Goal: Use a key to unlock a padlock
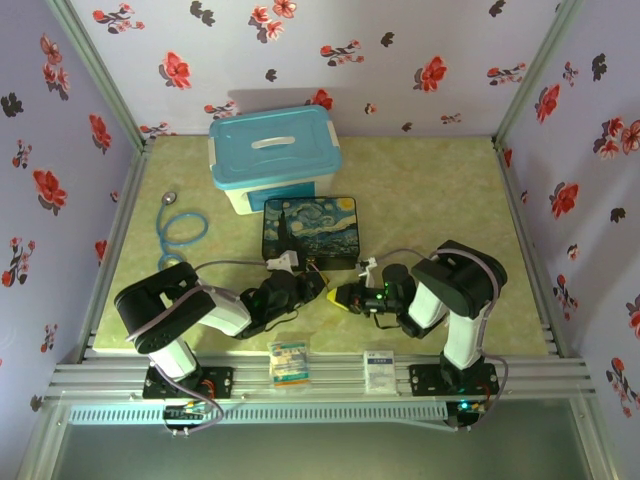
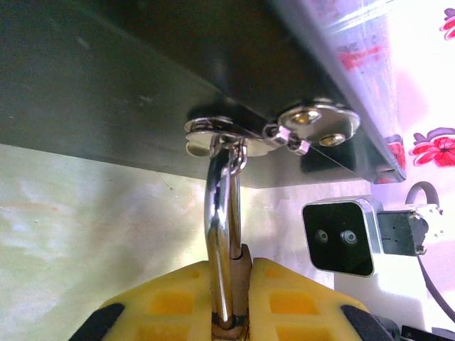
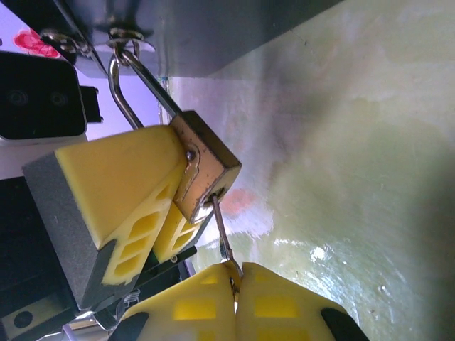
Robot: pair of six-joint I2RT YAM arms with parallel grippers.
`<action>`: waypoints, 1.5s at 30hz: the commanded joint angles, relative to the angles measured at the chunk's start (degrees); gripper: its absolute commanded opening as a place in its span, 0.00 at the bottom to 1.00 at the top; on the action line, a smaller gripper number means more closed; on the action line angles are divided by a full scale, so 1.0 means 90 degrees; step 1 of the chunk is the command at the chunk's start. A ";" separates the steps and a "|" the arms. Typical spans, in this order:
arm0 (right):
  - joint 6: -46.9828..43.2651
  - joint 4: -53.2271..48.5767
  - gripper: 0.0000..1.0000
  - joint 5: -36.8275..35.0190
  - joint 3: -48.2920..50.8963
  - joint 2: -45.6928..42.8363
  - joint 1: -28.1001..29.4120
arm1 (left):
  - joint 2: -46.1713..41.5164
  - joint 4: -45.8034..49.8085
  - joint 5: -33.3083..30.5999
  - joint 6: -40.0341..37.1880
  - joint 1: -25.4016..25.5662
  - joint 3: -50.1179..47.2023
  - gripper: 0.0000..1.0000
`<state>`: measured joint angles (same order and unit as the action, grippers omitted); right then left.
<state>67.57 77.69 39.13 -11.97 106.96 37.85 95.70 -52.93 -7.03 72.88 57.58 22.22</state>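
Note:
The brass padlock (image 3: 202, 167) hangs by its silver shackle (image 2: 222, 234) from the metal hasp (image 2: 234, 131) on the front of the dark Starry Night box (image 1: 309, 231). My left gripper (image 2: 231, 298) is shut on the padlock body, its yellow fingers (image 3: 117, 192) pressing both sides. The thin silver key (image 3: 220, 231) has its shaft in the keyhole at the padlock's bottom. My right gripper (image 3: 234, 284) is shut on the key's head, which is hidden between the yellow pads. In the top view both grippers meet in front of the box, the left gripper (image 1: 310, 288) and the right gripper (image 1: 345, 296).
A white bin with a blue lid (image 1: 272, 155) stands behind the painted box. A blue stethoscope lies at the left. Two small packets (image 1: 288, 360) (image 1: 379, 367) rest on the front rail. Flowered walls enclose the table (image 1: 440, 200).

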 commanded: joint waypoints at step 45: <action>0.1002 0.0186 0.00 0.0169 -0.0450 -0.0394 -0.0294 | 0.0325 -0.1677 0.0408 0.0587 0.0290 -0.0127 0.00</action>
<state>75.09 74.98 42.06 -13.26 104.47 35.35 99.37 -63.44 -8.36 77.93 57.84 20.51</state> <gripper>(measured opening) 0.043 0.132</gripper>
